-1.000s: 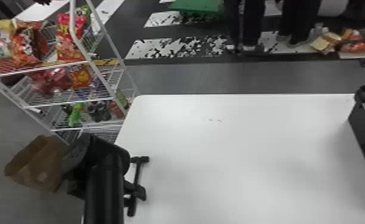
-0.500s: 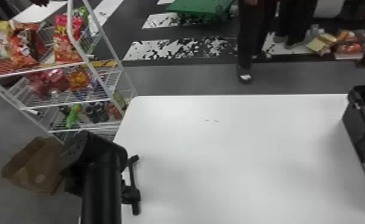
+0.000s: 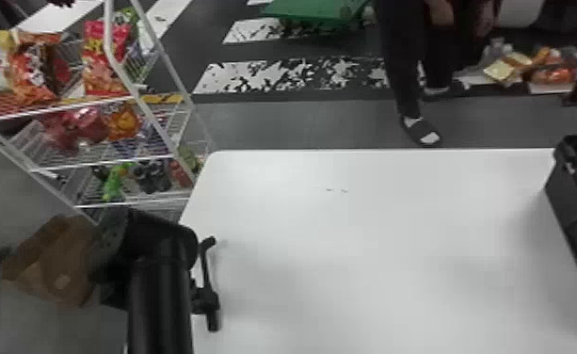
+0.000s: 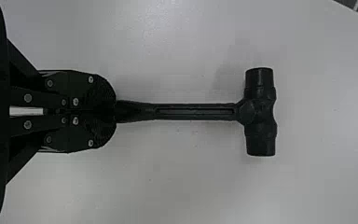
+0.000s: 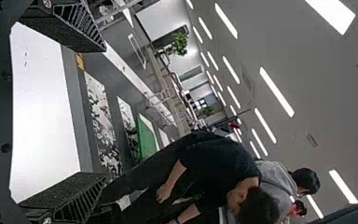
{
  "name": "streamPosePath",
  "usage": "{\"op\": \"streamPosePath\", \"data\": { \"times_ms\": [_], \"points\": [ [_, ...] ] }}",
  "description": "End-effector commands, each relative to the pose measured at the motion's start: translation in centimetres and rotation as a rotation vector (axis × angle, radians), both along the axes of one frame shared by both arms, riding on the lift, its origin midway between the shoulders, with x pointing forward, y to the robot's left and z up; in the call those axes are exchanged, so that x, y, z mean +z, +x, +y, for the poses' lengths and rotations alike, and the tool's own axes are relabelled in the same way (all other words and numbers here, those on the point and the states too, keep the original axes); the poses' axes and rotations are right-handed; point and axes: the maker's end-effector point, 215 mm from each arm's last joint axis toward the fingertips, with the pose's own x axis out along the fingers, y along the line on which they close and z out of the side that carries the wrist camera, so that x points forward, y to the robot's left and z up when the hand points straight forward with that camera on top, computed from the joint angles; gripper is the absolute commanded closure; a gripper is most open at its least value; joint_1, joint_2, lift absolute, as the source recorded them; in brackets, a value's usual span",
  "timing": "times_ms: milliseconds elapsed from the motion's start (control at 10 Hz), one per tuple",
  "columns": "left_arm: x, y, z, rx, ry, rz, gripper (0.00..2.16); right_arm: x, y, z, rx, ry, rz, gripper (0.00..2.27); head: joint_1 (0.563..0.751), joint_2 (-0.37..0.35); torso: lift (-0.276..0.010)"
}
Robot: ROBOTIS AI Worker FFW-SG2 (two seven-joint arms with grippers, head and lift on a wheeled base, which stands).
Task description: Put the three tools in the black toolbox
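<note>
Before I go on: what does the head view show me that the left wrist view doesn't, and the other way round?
Head view: black toolbox at the right of the white table; wire shelves and cardboard box off its left side.

Left wrist view: left gripper shut on the handle end of the hammer, close up.

Both: the hammer and white table.

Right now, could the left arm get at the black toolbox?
Probably not without a long move: its gripper is closed on the hammer at the table's left side, and the toolbox sits at the right. The tabletop between looks free, though.
</note>
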Motion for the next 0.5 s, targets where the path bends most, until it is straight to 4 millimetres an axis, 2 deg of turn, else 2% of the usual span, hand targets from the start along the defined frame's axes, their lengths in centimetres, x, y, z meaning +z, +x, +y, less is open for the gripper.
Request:
{"op": "streamPosePath", "data": {
  "times_ms": [0, 400],
  "points": [
    [1.8, 2.1, -0.8, -0.033, 0.018, -0.061, 1.72, 0.0, 0.0, 0.0, 0.000, 0.000, -0.001, 0.05, 0.695, 0.282, -0.055],
    [5.5, 5.9, -1.3, -0.059, 0.061, -0.195, 1.72, 0.4, 0.2, 0.1, 0.000, -0.010, -0.010, 0.05, 0.695, 0.252, -0.055]
  ]
}}
